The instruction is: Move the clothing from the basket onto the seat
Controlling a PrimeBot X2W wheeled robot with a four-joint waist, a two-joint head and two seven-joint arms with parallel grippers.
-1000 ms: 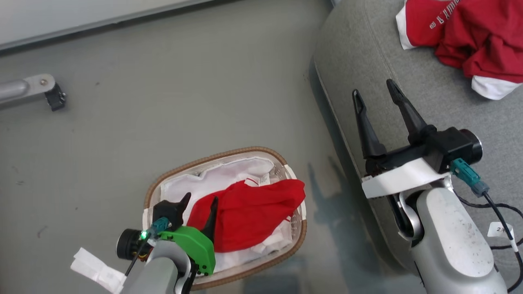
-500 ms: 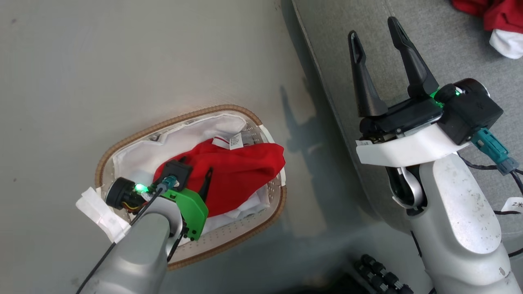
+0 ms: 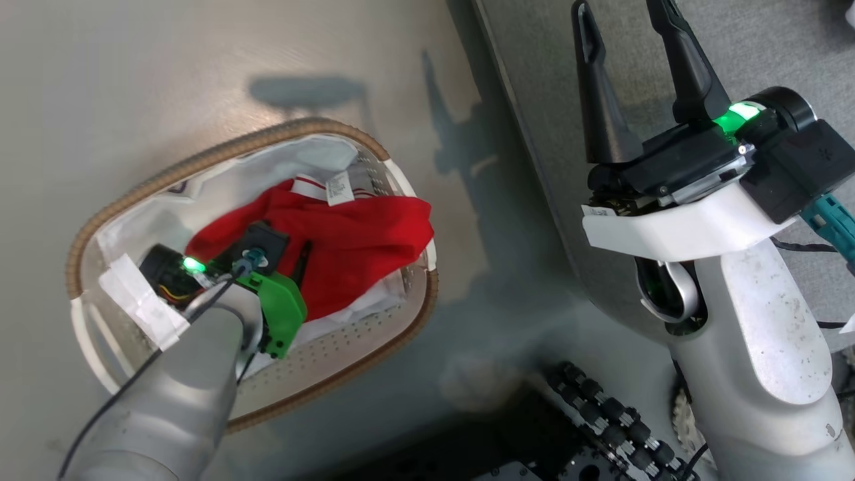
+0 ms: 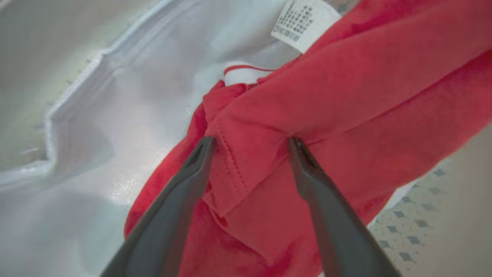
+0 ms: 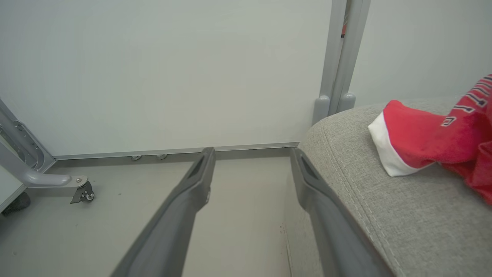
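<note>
A lettered red shirt (image 5: pixel 434 134) lies on the seat (image 5: pixel 384 207); a second red shirt (image 3: pixel 361 234) sits in the basket (image 3: pixel 200 157). Our left gripper (image 4: pixel 250 140) straddles its fold, unclosed, and our right gripper (image 3: pixel 618 7) hangs open, empty.

Speckled silver-grey forearm (image 3: pixel 755 347), long dark fingers (image 3: pixel 598 100), green bracket (image 3: pixel 284 314), teal connector (image 3: pixel 831 224), white collar (image 3: pixel 668 230)

Clothing (image 3: pixel 361 234) in basket (image 3: pixel 347 351) — seat (image 3: pixel 528 80) to its right
</note>
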